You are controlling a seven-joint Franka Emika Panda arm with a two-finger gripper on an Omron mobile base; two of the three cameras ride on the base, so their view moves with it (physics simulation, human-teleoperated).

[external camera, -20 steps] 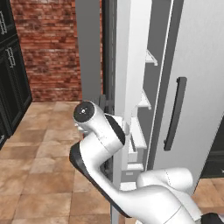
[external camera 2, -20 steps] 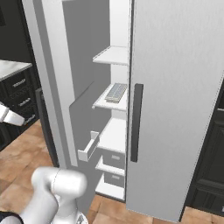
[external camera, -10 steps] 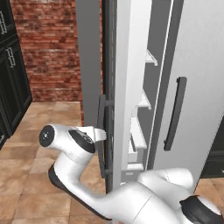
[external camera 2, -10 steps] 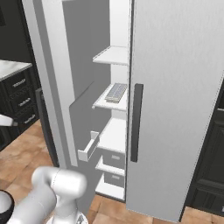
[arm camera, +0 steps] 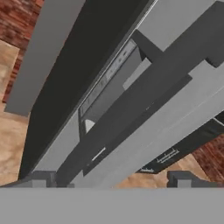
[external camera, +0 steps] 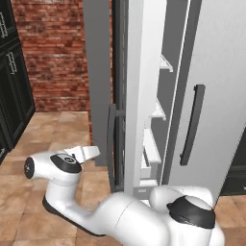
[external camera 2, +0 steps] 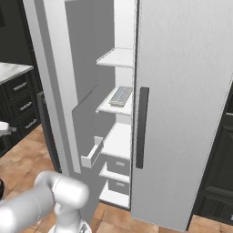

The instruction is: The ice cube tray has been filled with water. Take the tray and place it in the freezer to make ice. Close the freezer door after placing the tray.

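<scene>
The ice cube tray (external camera 2: 120,96) lies flat on a middle white shelf inside the freezer (external camera 2: 119,136); its cells are too small to show the water. The freezer door (external camera 2: 54,91) stands wide open and shows edge-on in the left base view (external camera: 102,72), with its dark bar handle (external camera: 111,144) low on the outer face. My gripper (external camera: 92,152) sits low outside that door, just left of the handle. In the hand view the gripper (arm camera: 113,180) is open with nothing between its fingertips (arm camera: 43,179), facing the door's recessed dispenser panel (arm camera: 109,85).
The wider fridge door (external camera 2: 182,113) on the right is shut, with its own dark handle (external camera 2: 142,127). A white door bin (external camera 2: 93,152) juts from the inside of the freezer door. Black cabinets (external camera: 12,86) and a brick wall (external camera: 53,53) stand to the left, above the tiled floor (external camera: 29,216).
My arm has swung left and down, away from the handle on the door's outer side. The tray has stayed on its shelf, and the gripper has stayed open.
</scene>
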